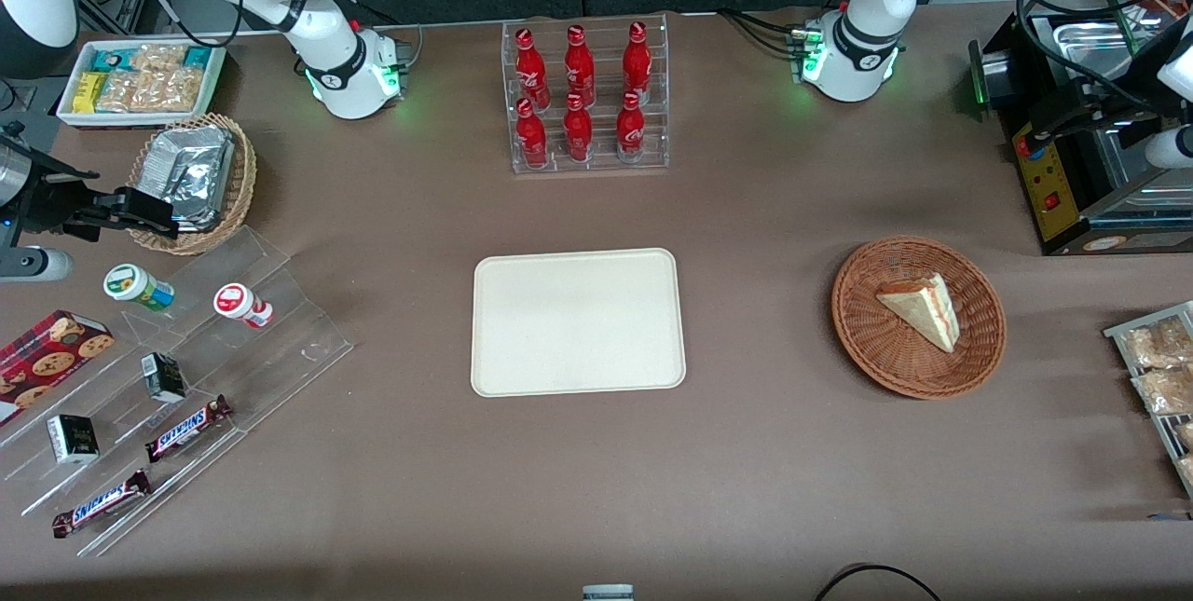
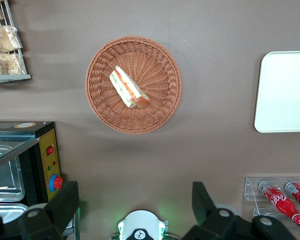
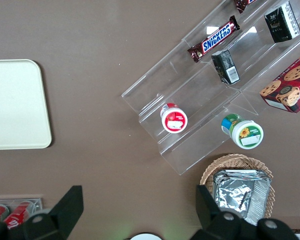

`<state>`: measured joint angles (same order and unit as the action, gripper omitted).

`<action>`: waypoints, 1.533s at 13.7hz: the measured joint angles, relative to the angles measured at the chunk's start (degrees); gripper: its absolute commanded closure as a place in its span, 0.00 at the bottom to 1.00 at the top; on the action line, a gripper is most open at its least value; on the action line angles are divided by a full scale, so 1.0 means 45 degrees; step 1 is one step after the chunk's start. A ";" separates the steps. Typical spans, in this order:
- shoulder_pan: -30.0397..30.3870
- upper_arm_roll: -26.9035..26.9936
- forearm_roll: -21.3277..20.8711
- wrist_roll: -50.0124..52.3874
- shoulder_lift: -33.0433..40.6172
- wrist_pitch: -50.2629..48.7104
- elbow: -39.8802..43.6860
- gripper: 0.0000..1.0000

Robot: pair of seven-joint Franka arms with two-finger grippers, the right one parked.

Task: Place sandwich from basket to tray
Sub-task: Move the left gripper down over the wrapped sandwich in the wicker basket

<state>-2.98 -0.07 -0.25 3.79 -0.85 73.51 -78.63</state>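
I had the task at its very start: nothing lifted yet, the approach not begun. The sandwich (image 1: 923, 309) lay on its side in the basket (image 1: 867, 340), its cut edge with the red, orange and green layers showing plainly from my wrist camera. The basket sat toward the working arm's end of the table, well apart from the tray (image 1: 578, 321), which lay in the middle of the table with nothing on it.

My gripper (image 2: 135, 205) hung high over the table, not above the basket itself but over bare table beside it, closer to the arm's base. Its fingers (image 2: 65, 202) stood wide apart and gripped nothing.

As I judged it, the next move called for carrying the gripper across until it was centred over the wedge, then turning the wrist so the fingers would close across the two flat bread faces rather than along the long slanted edge. After that, a straight descent into the basket, stopping short of the wicker floor. I reckoned the bread soft, so a gentle squeeze would be wanted, or the filling might push out. The basket's low rim should give little trouble on the way in, and the lift needed only to clear it before the crossing to the tray.
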 measured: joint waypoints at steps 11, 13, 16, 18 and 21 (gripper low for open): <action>0.0008 0.0376 -0.0048 0.1628 -0.0696 0.0931 -0.1193 0.00; 0.0007 0.0389 -0.0048 0.3036 -0.0798 0.2257 -0.2243 0.00; 0.0008 0.0404 -0.0049 0.5121 -0.0892 0.4561 -0.4263 0.00; 0.0011 0.0448 -0.0057 0.6165 -0.0960 0.6096 -0.5663 0.00; 0.0146 0.0682 -0.0071 0.7017 -0.0844 0.8319 -0.7676 0.00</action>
<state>-2.32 3.00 -0.57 35.37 -4.65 110.95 -113.17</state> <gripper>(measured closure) 0.000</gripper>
